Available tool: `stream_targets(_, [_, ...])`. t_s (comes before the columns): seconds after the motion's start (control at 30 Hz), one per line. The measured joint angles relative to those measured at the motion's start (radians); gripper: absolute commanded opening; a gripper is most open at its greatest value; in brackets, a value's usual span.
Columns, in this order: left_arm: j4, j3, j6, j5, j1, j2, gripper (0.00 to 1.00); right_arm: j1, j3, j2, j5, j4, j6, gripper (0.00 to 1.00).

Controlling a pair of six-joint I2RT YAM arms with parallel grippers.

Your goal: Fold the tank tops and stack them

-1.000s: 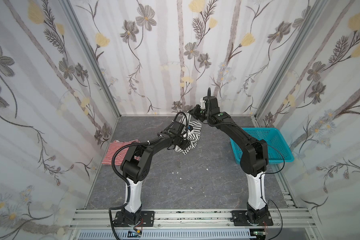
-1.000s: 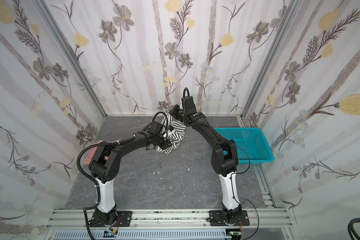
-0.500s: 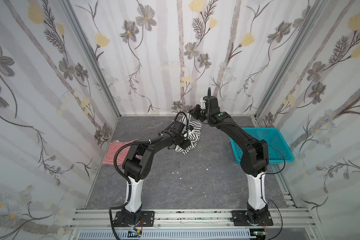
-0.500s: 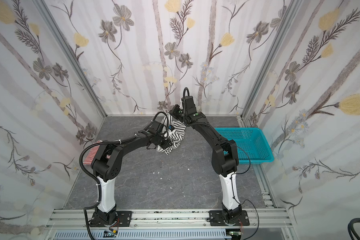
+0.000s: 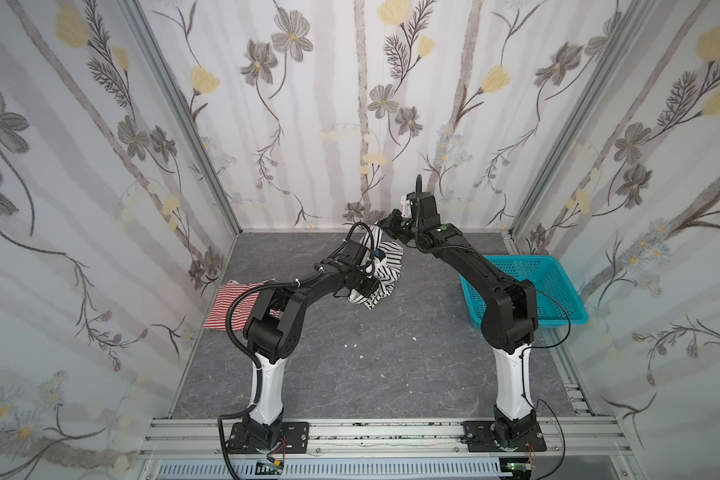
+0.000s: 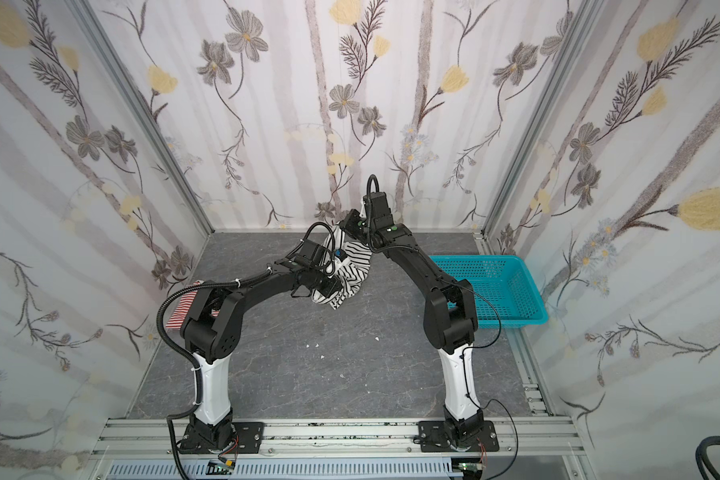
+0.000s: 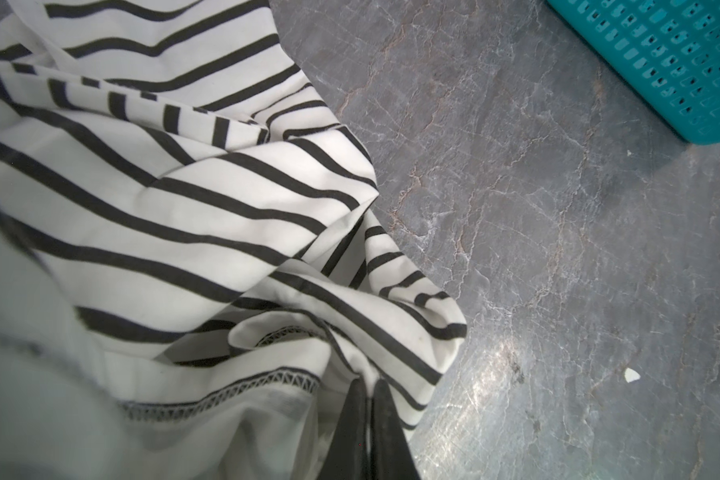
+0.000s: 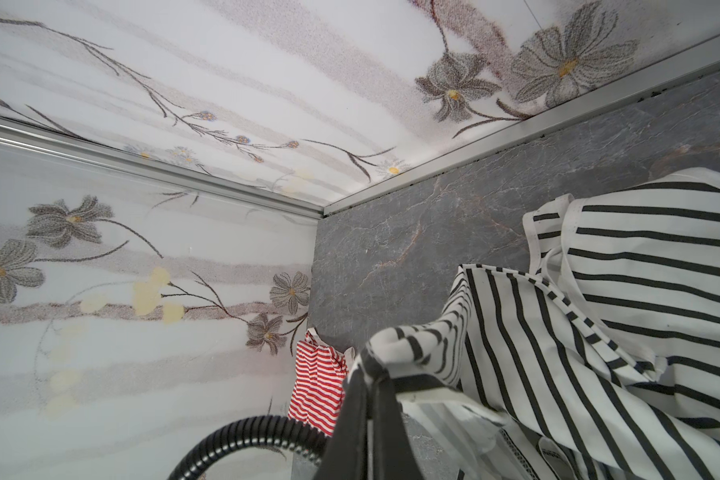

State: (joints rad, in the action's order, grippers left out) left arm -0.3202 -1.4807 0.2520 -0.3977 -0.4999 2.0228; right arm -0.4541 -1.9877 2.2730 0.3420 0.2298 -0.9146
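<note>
Grey marbled tabletop point(image 5: 391, 365): the left gripper point(image 7: 367, 388) and right gripper point(image 8: 371, 376) both clamp the black-and-white tank top point(image 5: 385, 266), raised apart from the basket point(image 5: 516, 259); the red-striped tank top point(image 5: 225, 307) lies farther off. We judge spreading underway; next, draw its edges apart.

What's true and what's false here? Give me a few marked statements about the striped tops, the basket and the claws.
1. The basket stands at the right. True.
2. The red-and-white top lies in the basket. False: it lies on the table by the left wall.
3. The left gripper and the right gripper are both shut on the black-and-white top. True.
4. The black-and-white top is neatly folded. False: it hangs bunched between the grippers.
</note>
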Motion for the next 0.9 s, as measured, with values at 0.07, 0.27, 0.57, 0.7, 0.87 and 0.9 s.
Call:
stream_targets(0.07, [-0.021,0.002,0.007,0.002,0.008,-0.038,0.00,0.007,0.000,-0.013,0.001,0.012,0.004,0.00])
stream_targets(0.27, [-0.132,0.019,0.098,0.021,0.057,-0.266,0.00,0.068,0.000,-0.103,0.020,0.065,0.019,0.00])
stream_targets(0.57, [-0.279,-0.042,0.340,0.112,0.183,-0.624,0.00,0.129,-0.034,-0.283,0.042,0.161,0.074,0.00])
stream_targets(0.7, [-0.291,-0.115,0.411,0.134,0.265,-0.679,0.00,0.129,-0.034,-0.364,0.040,0.228,0.108,0.00])
stream_targets(0.87, [-0.293,-0.147,0.491,0.115,0.335,-0.695,0.00,0.128,0.032,-0.498,0.018,0.266,0.139,0.00])
stream_targets(0.9, [-0.288,-0.133,0.508,0.115,0.342,-0.696,0.00,0.127,0.070,-0.529,0.016,0.262,0.141,0.00])
